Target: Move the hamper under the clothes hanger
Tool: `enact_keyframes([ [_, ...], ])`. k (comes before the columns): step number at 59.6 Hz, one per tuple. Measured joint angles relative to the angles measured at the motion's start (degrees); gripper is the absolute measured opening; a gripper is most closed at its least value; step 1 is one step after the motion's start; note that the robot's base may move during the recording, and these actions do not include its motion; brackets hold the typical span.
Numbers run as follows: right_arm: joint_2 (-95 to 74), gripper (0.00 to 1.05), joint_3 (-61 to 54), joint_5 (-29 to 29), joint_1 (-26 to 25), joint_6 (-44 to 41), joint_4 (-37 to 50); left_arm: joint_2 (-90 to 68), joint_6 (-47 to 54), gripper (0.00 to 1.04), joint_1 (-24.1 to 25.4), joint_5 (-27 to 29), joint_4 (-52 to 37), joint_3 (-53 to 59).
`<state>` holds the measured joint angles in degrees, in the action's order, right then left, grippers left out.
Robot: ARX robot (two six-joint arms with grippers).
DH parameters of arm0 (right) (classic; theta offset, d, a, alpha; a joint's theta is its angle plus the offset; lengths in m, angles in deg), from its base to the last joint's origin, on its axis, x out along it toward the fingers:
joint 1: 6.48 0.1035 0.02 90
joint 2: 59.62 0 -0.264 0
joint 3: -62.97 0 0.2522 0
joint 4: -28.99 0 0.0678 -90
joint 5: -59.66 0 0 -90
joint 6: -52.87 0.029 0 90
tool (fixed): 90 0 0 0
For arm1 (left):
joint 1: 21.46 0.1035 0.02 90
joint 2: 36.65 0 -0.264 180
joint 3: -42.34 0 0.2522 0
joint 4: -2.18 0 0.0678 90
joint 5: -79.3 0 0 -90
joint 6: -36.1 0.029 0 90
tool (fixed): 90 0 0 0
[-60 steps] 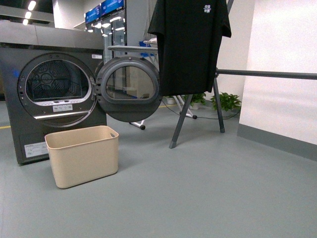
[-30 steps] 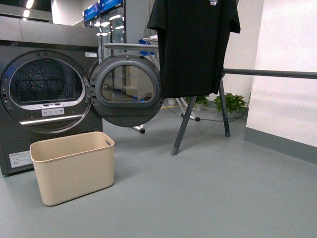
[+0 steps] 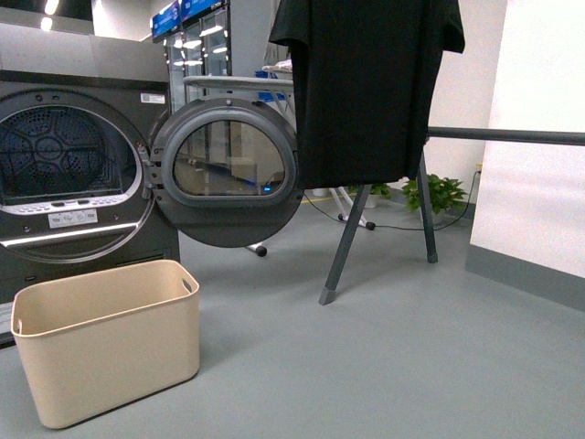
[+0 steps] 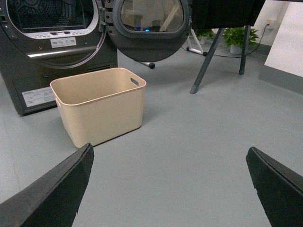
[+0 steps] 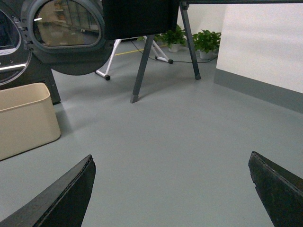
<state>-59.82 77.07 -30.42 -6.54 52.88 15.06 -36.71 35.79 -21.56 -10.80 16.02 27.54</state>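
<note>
We see the hamper (image 3: 108,355) upright on the grey floor (image 3: 411,366) at the lower left of our front view. It stands just in front of the dark dryer (image 3: 73,174), whose round door (image 3: 227,174) is swung open above and behind the hamper's right end. The clothes hanger (image 3: 348,236) stands further right and deeper in the room. A black T-shirt (image 3: 366,91) hangs over it, and its long bar runs off to the right. The hamper is well apart from the hanger's legs and not beneath the shirt or the bar. Our left tool (image 4: 168,149) is spread wide with nothing between its fingers (image 4: 52,194), and the hamper lies on the floor ahead of it. Our right tool (image 5: 170,157) is likewise wide open and empty over bare floor, with the hamper's end at that view's edge.
</note>
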Motion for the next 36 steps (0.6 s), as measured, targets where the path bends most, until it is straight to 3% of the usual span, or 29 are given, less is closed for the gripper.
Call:
enact_keyframes([
  [36,0.0,0.97,0.0,0.2,0.0,0.0,0.0,0.0,0.0,0.98,0.0,0.1,0.0,0.0],
])
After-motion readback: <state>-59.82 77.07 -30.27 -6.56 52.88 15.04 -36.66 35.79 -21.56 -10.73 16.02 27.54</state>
